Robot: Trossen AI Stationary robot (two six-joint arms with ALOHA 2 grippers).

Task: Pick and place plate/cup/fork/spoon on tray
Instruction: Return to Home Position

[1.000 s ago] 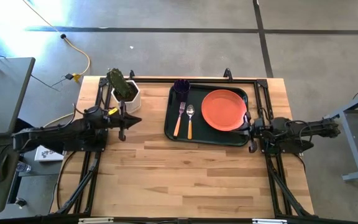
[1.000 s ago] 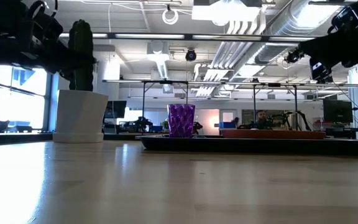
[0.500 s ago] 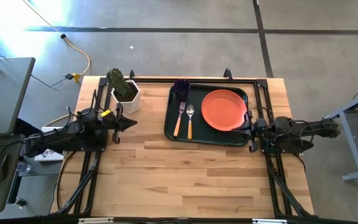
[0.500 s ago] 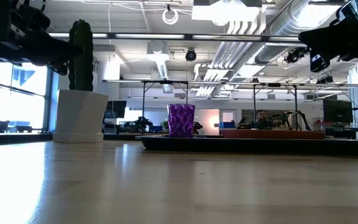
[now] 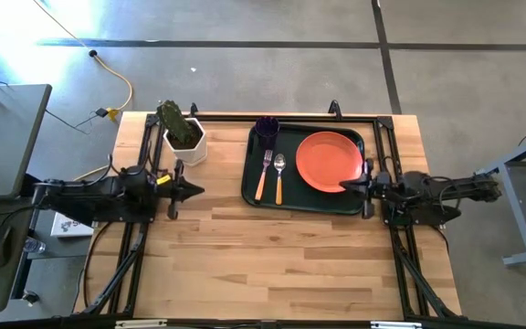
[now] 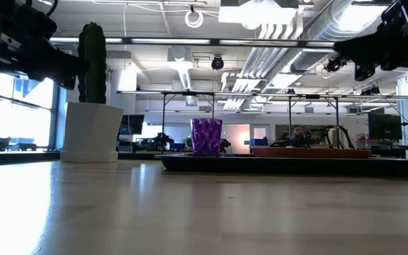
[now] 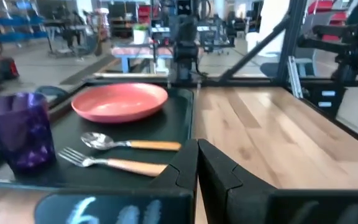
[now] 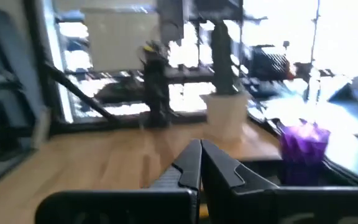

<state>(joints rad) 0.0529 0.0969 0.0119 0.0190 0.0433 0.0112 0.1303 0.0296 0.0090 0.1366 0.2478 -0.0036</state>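
While the high view lays out every item at once, the low view flattens the tray (image 6: 289, 165) into a dark strip with only the cup (image 6: 206, 137) and a thin edge of the plate (image 6: 310, 151) rising above its rim; fork and spoon cannot be seen from there. From above, the tray (image 5: 249, 174) carries the cup (image 5: 266, 127) in its far corner nearest the left arm, the fork (image 5: 264, 174) and spoon (image 5: 279, 177) lying side by side in front of the cup, and the plate (image 5: 329, 161) on the side nearest the right arm.

The left gripper (image 5: 193, 190) sits over bare table, well apart from the tray, which lies ahead of its tips; the white cactus pot (image 5: 185, 141) stands just beside it. Its wrist view looks across the fork (image 7: 114, 163), the spoon (image 7: 129, 144), the cup (image 7: 16, 129) and the plate (image 7: 120, 101), and shows its own fingers (image 7: 185, 169) pressed together, holding nothing.

The right gripper (image 5: 346, 185) reaches in over the tray's right rim, its tips above the plate's edge; whether they touch anything cannot be told from above. Its wrist view is blurred, yet the fingers (image 8: 191, 167) meet in a closed point, empty, with the cup (image 8: 302, 142) ahead and the pot (image 8: 225, 115) beyond. Both arms are cut off at the low view's upper corners.
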